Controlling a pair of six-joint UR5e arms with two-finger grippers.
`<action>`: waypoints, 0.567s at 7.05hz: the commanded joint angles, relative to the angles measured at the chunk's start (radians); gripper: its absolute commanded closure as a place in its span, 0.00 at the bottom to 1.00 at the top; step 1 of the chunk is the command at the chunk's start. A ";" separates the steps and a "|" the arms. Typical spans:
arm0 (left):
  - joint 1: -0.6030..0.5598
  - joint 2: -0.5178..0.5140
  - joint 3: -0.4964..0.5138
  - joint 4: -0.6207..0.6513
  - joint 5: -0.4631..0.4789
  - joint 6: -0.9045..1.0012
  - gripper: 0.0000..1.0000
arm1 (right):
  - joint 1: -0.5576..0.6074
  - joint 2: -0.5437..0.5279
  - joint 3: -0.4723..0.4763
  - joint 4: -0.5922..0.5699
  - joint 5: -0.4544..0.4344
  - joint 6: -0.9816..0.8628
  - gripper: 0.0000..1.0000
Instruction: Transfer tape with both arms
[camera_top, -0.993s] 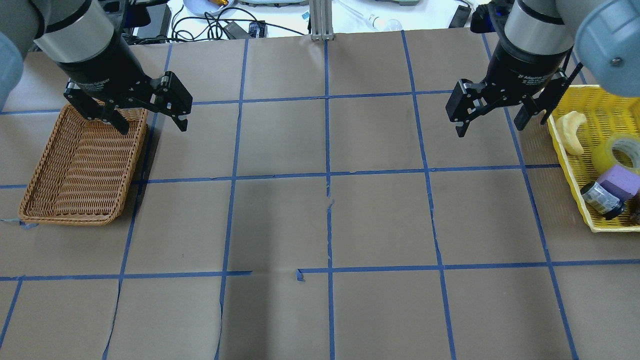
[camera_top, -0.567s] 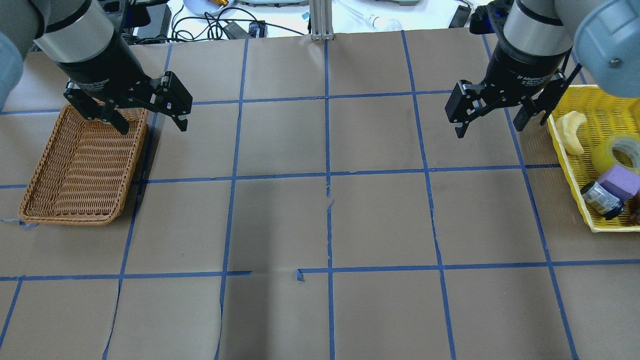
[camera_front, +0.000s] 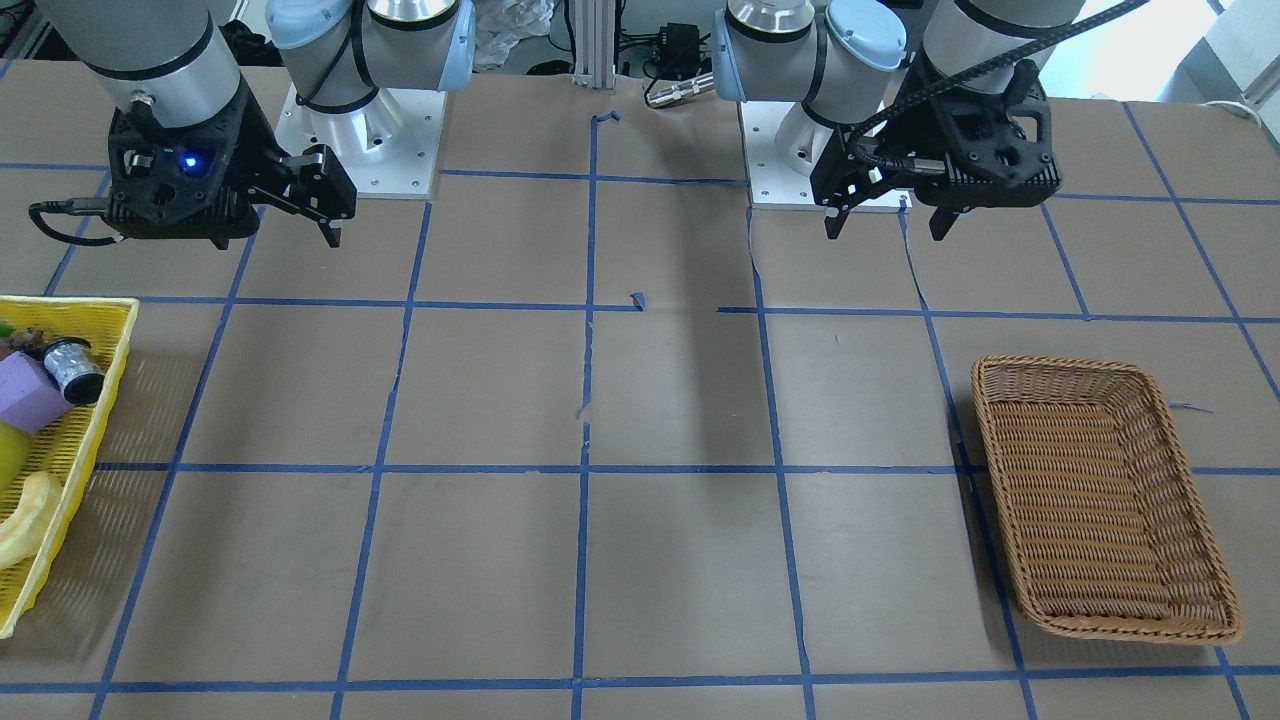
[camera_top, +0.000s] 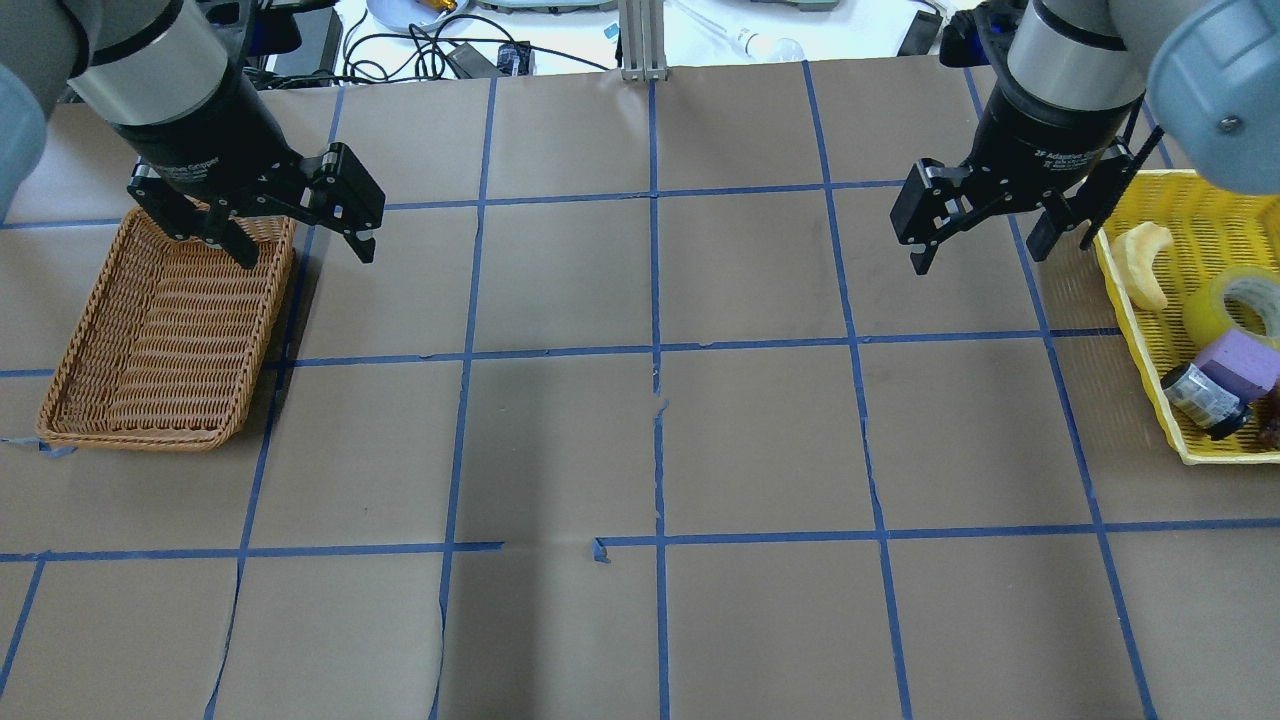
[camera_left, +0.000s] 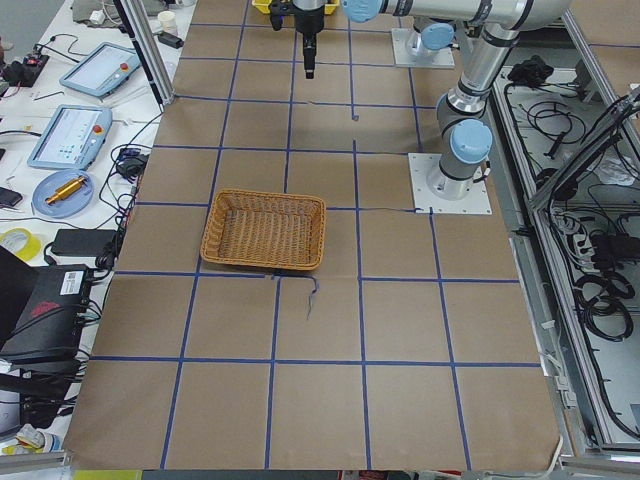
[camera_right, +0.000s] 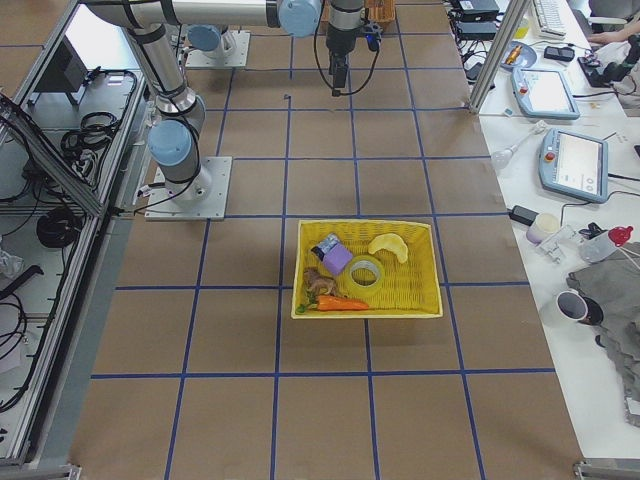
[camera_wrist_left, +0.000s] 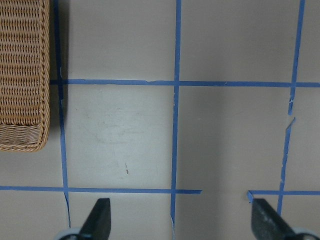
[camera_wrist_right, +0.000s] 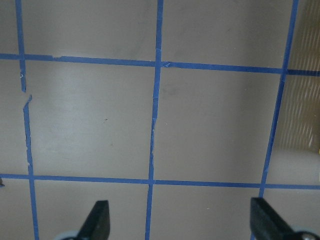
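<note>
The tape (camera_top: 1238, 298) is a translucent yellow roll lying in the yellow basket (camera_top: 1140, 342) at the table's right edge; it also shows in the exterior right view (camera_right: 364, 271). My right gripper (camera_top: 977, 258) hangs open and empty above the table, left of that basket. My left gripper (camera_top: 305, 255) hangs open and empty above the table, to the right of the wicker basket (camera_top: 140, 438). The left wrist view shows the open left gripper (camera_wrist_left: 182, 220) over bare table. The right wrist view shows the open right gripper (camera_wrist_right: 181, 220) over bare table too.
The yellow basket also holds a banana-shaped piece (camera_top: 1146, 262), a purple block (camera_top: 1245, 365), a silvery spool with black ends (camera_top: 1200, 398) and a carrot (camera_right: 343, 303). The wicker basket holds nothing. Brown paper with blue tape grid lines covers the table. Cables and devices lie beyond the far edge.
</note>
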 joint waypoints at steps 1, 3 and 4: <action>0.000 0.000 0.000 0.000 0.000 0.001 0.00 | 0.002 0.002 -0.008 -0.008 0.000 0.013 0.00; 0.000 0.000 0.000 0.000 0.000 0.001 0.00 | 0.002 0.005 -0.009 -0.005 -0.005 0.011 0.00; 0.000 0.000 0.000 0.000 0.000 -0.002 0.00 | 0.002 0.005 -0.003 0.003 0.001 0.013 0.00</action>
